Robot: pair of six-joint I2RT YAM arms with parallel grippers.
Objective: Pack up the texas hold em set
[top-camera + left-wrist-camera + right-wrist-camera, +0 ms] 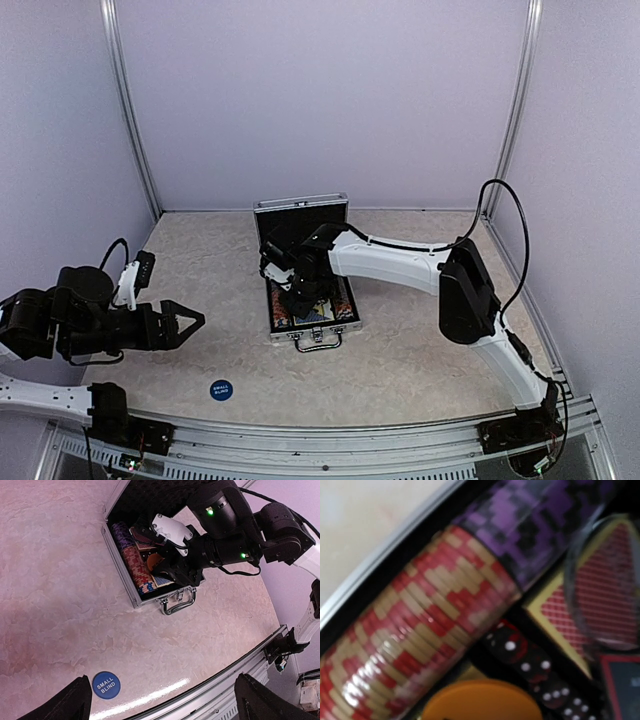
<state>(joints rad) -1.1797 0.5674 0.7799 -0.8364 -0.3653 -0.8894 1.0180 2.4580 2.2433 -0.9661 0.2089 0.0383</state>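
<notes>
The silver briefcase (pixel 303 207) lies open mid-table, its handle (pixel 177 603) toward me. Inside, a row of red-and-cream chips (pixel 405 645) meets purple chips (pixel 530 525), beside dark dice (pixel 520 655), a red-backed card deck (pixel 555 612) and a clear disc (pixel 612 580). My right gripper (pixel 297 290) reaches down into the case, its jaws part closed on an orange disc (pixel 482 700) that it holds low over the contents; its fingers are out of the right wrist view. My left gripper (pixel 165 702) hovers open, off to the left of the case. A blue "SMALL BLIND" disc (pixel 106 685) lies on the table by its left finger.
The table's metal front rail (pixel 225 680) runs just below the left gripper. The right arm (pixel 400 262) stretches across the table's right half to the case. White walls with corner posts (pixel 130 110) enclose the back and sides.
</notes>
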